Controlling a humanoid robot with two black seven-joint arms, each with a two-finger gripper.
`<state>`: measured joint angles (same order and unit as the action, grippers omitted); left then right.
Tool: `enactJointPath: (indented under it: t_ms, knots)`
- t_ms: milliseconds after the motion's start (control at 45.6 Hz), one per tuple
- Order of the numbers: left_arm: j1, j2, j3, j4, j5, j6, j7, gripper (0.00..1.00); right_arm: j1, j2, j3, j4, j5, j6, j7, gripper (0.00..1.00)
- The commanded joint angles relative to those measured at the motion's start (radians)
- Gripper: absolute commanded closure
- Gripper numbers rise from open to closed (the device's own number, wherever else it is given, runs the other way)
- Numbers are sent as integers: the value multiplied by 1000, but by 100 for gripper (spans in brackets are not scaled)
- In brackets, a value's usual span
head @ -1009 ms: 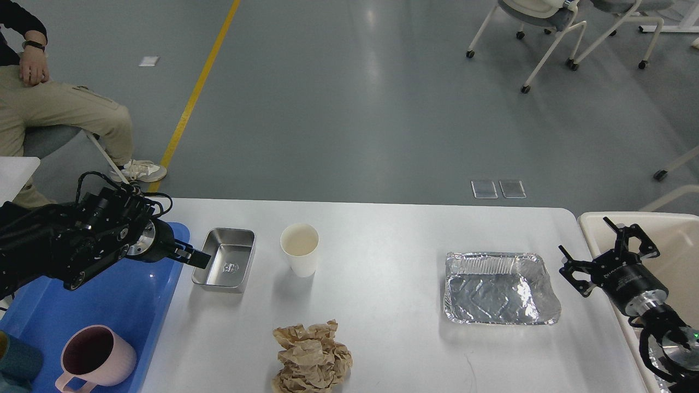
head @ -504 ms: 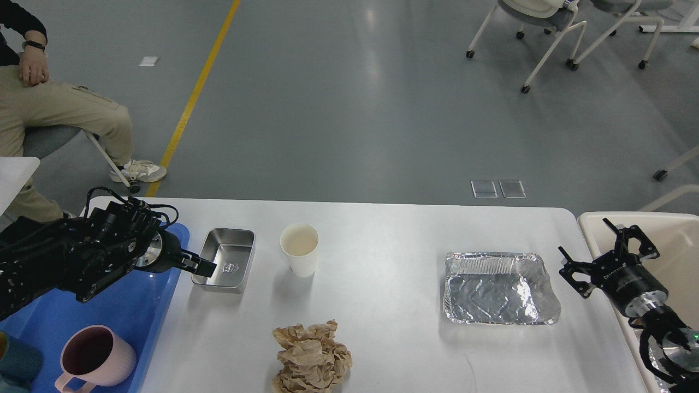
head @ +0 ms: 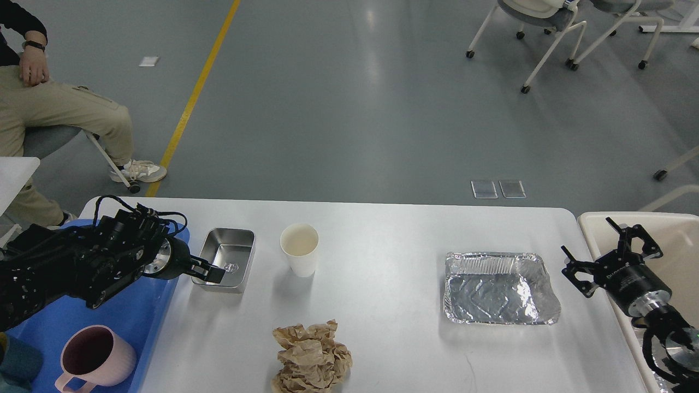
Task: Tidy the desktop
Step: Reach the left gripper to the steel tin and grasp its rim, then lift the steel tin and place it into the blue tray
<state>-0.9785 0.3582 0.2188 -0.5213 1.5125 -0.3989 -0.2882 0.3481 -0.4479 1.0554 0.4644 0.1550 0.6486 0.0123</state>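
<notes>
Desktop spans the middle; left gripper reaches into the steel tin at its near-left corner (grip unclear, cannot tell), likely bound for the blue tray. Right gripper spread, empty.

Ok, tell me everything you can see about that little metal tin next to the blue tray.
The metal tin is a small rectangular container of brushed, shiny steel with rounded corners and a rolled rim. It sits upright on the white desktop, at its left end, between the blue tray and the paper cup, apart from the cup. It looks empty, with a small embossed mark on its floor. The left gripper reaches over its near-left rim; whether it grips the rim, I cannot tell.
</notes>
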Motion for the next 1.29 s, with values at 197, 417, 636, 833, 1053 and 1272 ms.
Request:
enactJointPath:
  t_ms: [197, 417, 636, 833, 1053, 1272]
  knots:
    - [9, 5, 1, 10, 0, 5, -6, 35, 0, 2, -2, -1, 0, 0, 0, 0]
    - [20, 11, 1, 12, -2, 3, -22, 68, 0, 2, -2, -1, 0, 0, 0, 0]
    - [27, 13, -1, 12, -2, 5, -37, 76, 0, 2, -2, -1, 0, 0, 0, 0]
    - [27, 16, -1, 12, -2, 6, -69, 88, 0, 3, -2, -1, 0, 0, 0, 0]
    - [20, 25, -1, 9, -2, 14, -115, 99, 2, 2, -2, -1, 0, 0, 0, 0]
    - [12, 79, -10, -3, -2, 14, -137, 100, 5, 2, -2, -3, 0, -1, 0, 0]
